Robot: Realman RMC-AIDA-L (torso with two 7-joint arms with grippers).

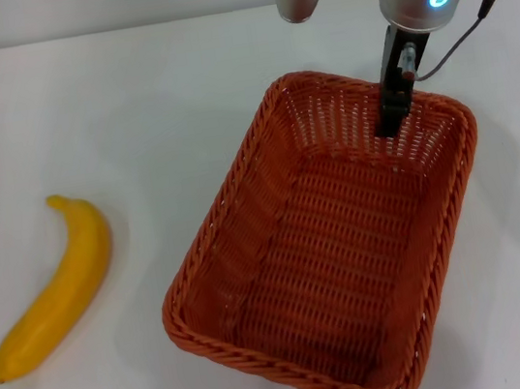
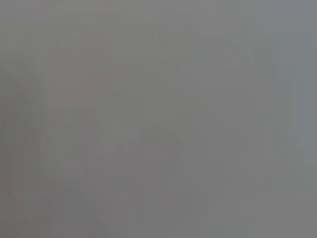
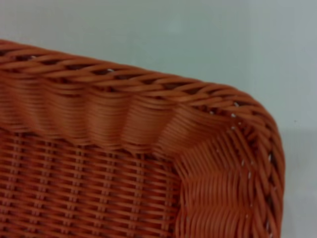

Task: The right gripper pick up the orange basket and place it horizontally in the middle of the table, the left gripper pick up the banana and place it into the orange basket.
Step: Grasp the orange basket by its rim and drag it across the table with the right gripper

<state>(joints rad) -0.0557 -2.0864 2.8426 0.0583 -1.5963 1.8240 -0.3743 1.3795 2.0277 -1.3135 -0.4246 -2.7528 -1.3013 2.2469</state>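
Where right gripper [image 1: 395, 114] meets orange basket [image 1: 254, 283] (far rim)

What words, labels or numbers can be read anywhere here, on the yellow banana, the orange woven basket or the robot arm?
None: no text shows on the curved yellow banana, the orange woven wicker basket, the plain white table or the right gripper, which only carries a glowing blue ring light.

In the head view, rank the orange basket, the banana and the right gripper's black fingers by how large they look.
1. the orange basket, by far the largest.
2. the banana.
3. the right gripper fingers, smallest; they sit farther from the camera, so true size is unsure.
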